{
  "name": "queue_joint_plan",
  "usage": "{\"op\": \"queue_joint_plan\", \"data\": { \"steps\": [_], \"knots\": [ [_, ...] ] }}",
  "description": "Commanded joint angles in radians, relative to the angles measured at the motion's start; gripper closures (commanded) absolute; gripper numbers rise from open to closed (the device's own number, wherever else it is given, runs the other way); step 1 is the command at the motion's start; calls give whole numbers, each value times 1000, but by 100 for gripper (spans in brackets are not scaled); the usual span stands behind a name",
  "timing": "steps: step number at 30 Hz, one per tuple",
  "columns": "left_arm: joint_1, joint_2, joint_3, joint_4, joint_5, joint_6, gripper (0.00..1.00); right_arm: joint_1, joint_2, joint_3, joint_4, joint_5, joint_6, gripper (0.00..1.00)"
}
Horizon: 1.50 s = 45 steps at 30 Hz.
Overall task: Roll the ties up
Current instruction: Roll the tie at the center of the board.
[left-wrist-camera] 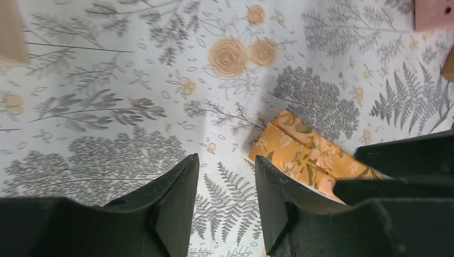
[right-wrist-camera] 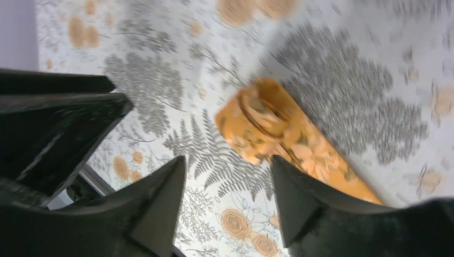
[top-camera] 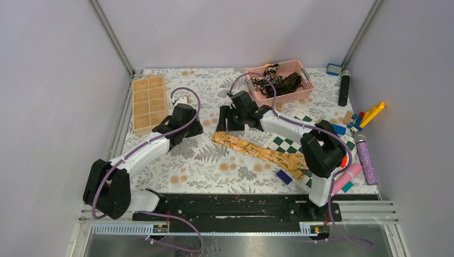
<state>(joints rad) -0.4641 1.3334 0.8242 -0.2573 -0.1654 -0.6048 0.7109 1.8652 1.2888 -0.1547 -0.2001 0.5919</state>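
1. The floral table (top-camera: 214, 174) holds the whole job, and by my reading it is barely begun: no finished roll shows anywhere on it
2. The golden tie (top-camera: 257, 150) lies stretched out flat across the middle of the table. Its right end reaches the checkered board (top-camera: 286, 143) and its left end sits near the centre, just beside both grippers. Nearly all of its length is left to wind
3. The pink basket (top-camera: 302, 98) at the far edge holds the dark ties (top-camera: 278, 83) in a loose heap, none of them rolled as far as can be told, so that work looks wholly undone
4. The right gripper (right-wrist-camera: 227, 163) hovers over the tie's left end, jaws apart with nothing between them
5. The left gripper (left-wrist-camera: 226, 160) stands just beside that same end, jaws likewise apart, with only bare cloth showing in the gap
6. In the right wrist view the tie's tip seems curled over on itself about once, though blur makes this uncertain. The left wrist view shows it more as a flat fold, so one turn at most is made
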Motion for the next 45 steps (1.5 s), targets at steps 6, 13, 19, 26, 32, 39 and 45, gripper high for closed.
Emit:
{"op": "queue_joint_plan", "data": {
  "steps": [6, 13, 19, 26, 32, 39, 45],
  "knots": [
    [119, -125, 3, -66, -7, -29, 55, 43, 134, 355, -292, -54, -656, 1],
    [151, -163, -23, -83, 6, -29, 54, 83, 226, 460, -380, 18, -854, 0],
    [163, -177, -27, -88, 18, -30, 54, 109, 289, 518, -419, 26, -887, 1],
    [177, -198, -42, -94, 18, -29, 54, 125, 353, 545, -439, 79, -888, 1],
    [191, -208, -56, -94, 31, -29, 55, 128, 398, 579, -466, 84, -873, 1],
    [199, -206, -57, -89, 41, -32, 55, 137, 430, 606, -490, 94, -869, 9],
    [206, -202, -65, -84, 48, -35, 56, 142, 438, 606, -499, 98, -861, 20]
  ]
}}
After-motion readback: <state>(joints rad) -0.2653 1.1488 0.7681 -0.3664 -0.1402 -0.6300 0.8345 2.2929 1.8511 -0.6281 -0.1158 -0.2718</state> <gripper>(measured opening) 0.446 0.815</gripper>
